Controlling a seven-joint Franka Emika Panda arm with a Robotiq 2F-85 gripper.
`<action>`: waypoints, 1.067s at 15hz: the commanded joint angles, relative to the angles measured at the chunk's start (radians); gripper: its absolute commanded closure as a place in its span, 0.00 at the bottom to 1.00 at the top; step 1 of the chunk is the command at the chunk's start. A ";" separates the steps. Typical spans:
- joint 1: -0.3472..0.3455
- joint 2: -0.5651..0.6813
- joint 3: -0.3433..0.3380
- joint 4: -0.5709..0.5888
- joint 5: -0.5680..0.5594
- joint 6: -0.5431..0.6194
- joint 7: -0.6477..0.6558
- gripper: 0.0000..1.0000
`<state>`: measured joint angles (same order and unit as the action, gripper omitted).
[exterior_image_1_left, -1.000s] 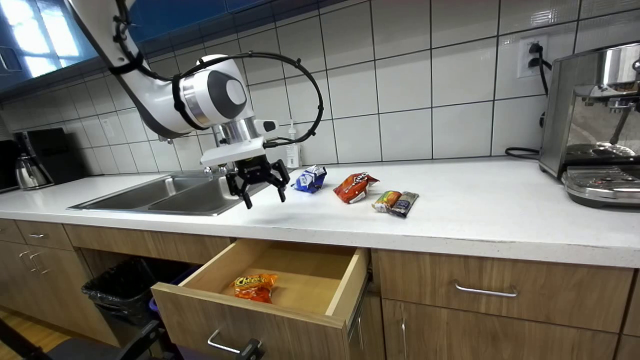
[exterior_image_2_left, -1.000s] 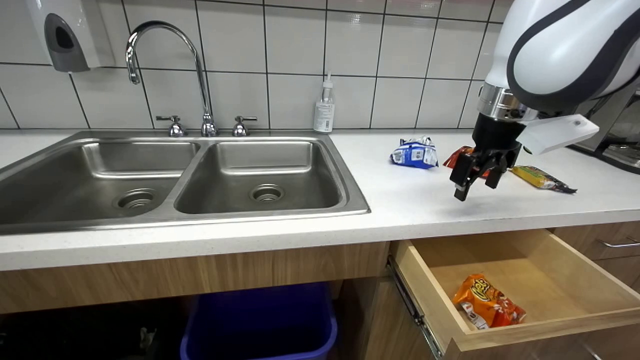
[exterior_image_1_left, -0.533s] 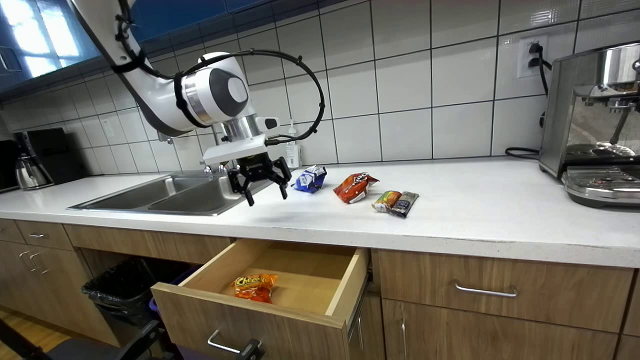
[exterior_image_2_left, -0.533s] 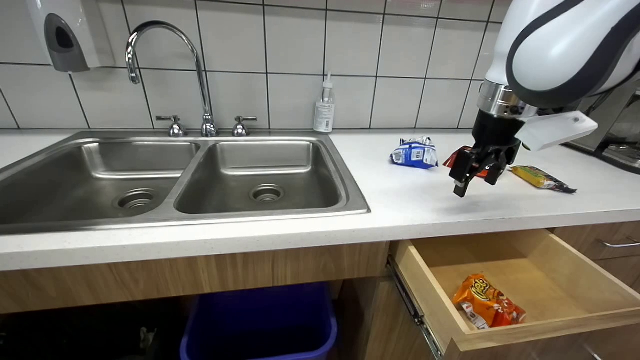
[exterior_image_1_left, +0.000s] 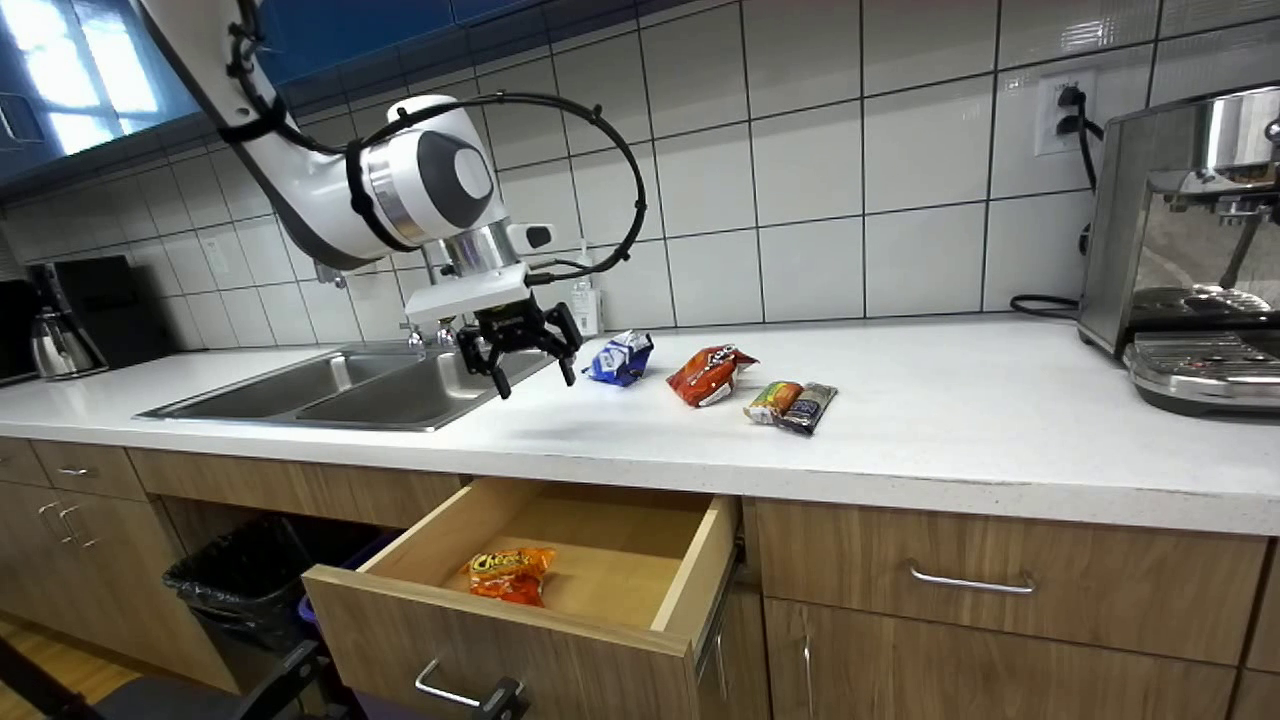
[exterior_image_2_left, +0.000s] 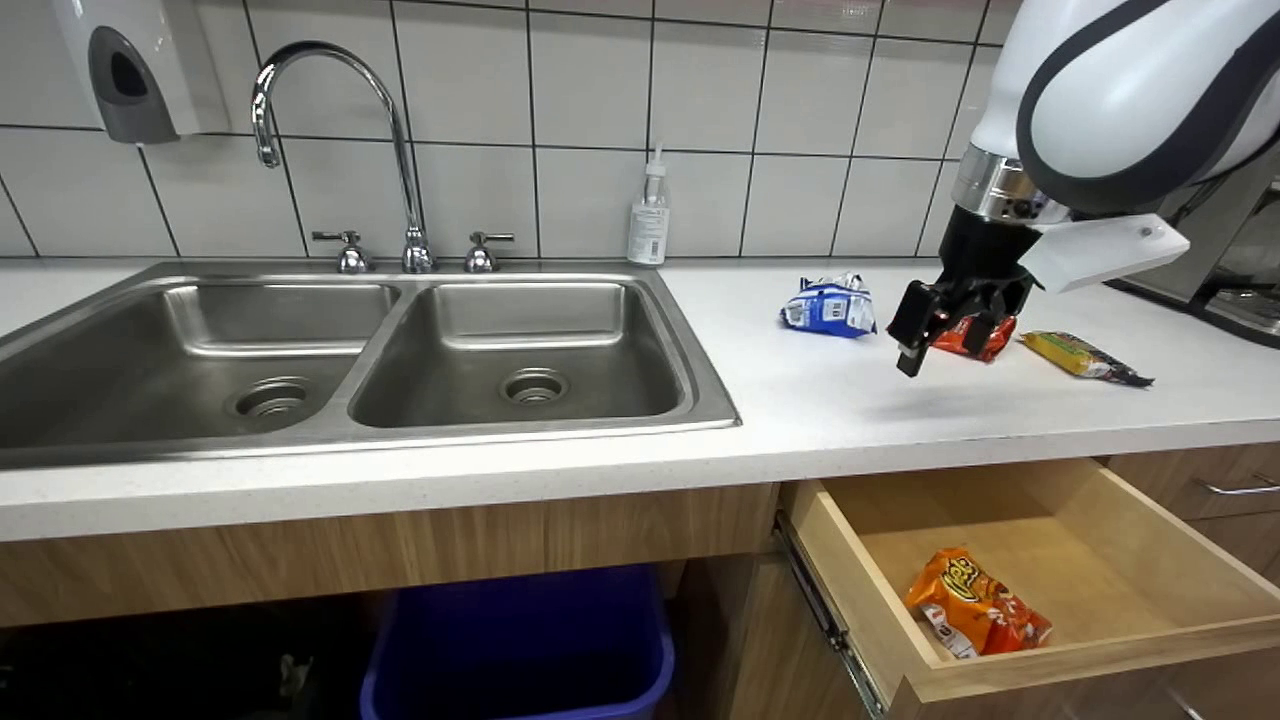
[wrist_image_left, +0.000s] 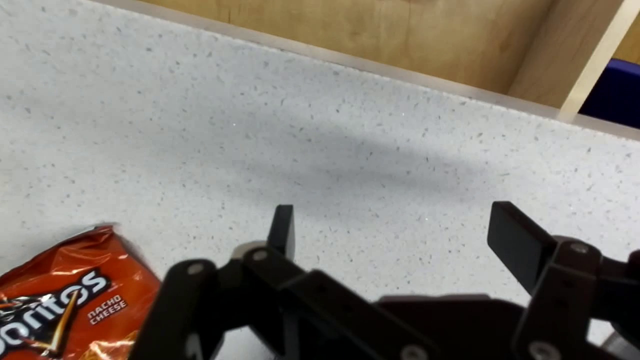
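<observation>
The jointed black gripper (wrist_image_left: 392, 220), its fingers (wrist_image_left: 517, 245) spread apart, hangs above the speckled countertop (wrist_image_left: 150, 125), on which lies a glossy, crinkled Doritos bag (wrist_image_left: 80, 300).

I'm looking into a kitchen — double-bowl stainless-steel sink (exterior_image_2_left: 375, 350) left of frame, boxy silver espresso machine (exterior_image_1_left: 1170, 240) at the right edge.

In both exterior views, sink (exterior_image_2_left: 540, 432) lies left of Doritos bag (exterior_image_1_left: 710, 377) on countertop (exterior_image_1_left: 950, 400); gripper (exterior_image_1_left: 536, 385) stands above countertop; snack bag (exterior_image_2_left: 975, 605) lies in drawer (exterior_image_2_left: 1130, 540) below, near front left corner.
</observation>
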<state>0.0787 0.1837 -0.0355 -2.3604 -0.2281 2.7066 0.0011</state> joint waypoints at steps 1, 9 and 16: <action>-0.005 -0.029 -0.003 0.003 -0.014 0.014 0.057 0.00; -0.042 0.052 -0.012 0.145 0.036 -0.001 0.034 0.00; -0.061 0.159 0.001 0.297 0.114 -0.013 0.010 0.00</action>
<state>0.0375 0.2885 -0.0530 -2.1505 -0.1519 2.7180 0.0340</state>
